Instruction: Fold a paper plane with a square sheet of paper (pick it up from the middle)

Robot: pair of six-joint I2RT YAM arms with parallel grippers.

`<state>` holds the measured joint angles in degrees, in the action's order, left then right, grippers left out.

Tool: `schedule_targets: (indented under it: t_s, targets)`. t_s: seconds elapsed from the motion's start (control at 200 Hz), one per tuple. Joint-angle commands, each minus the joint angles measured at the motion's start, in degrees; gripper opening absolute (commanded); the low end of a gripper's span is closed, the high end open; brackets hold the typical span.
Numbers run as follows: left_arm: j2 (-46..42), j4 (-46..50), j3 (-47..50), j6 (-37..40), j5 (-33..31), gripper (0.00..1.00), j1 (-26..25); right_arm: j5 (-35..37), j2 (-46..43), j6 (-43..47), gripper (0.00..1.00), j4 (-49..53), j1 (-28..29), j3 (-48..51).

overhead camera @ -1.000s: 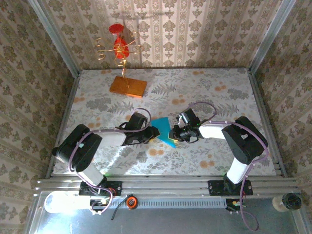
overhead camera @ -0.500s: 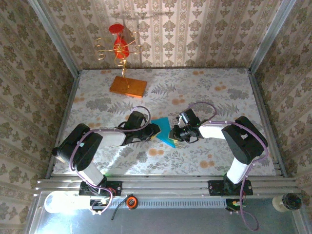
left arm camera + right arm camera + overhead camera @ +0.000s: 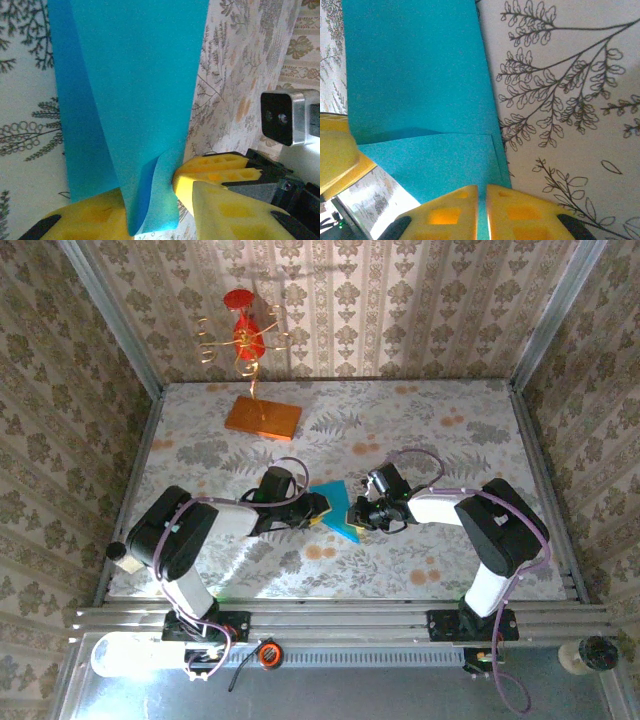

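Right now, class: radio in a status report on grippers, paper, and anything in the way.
Shut on paper: right gripper. Part open around it: left gripper. Part-folded, paper held by the right only. At back: slab, ornament, well away.

I see the right gripper pinched on the edge of the square sheet of paper, which runs folded beyond the fingertips, another yellow finger touching it on their left and the floral table on their right.
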<state>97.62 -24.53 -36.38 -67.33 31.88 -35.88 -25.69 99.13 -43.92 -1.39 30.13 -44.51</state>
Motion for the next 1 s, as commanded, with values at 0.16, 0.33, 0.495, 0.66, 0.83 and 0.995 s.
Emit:
schedule_targets:
  t_s: [0.16, 0.33, 0.495, 0.66, 0.83, 0.995]
  targets:
    - [2.7, 3.0, -3.1, 3.4, 3.5, 0.34, 0.6, 2.7, 2.0, 0.2, 0.16, 2.7, -0.3, 0.9]
    - [2.7, 4.8, -3.7, 4.7, 4.0, 0.31, 0.8, 2.9, 2.0, 0.5, 0.16, 2.7, -0.3, 1.0]
    - [2.6, 5.2, -4.0, 5.3, 4.2, 0.27, 1.2, 2.8, 2.1, 0.6, 0.16, 2.7, -0.3, 1.0]
    - [2.9, 5.4, -4.1, 5.7, 4.3, 0.23, 1.4, 2.8, 2.1, 0.7, 0.16, 2.7, -0.4, 1.0]
    - [3.1, 5.5, -4.1, 5.8, 4.4, 0.18, 1.9, 2.8, 2.0, 0.9, 0.16, 2.7, -0.6, 1.1]
    - [2.4, 6.1, -4.1, 6.0, 4.1, 0.11, 1.9, 2.5, 0.8, 1.6, 0.17, 2.4, -0.9, 0.9]
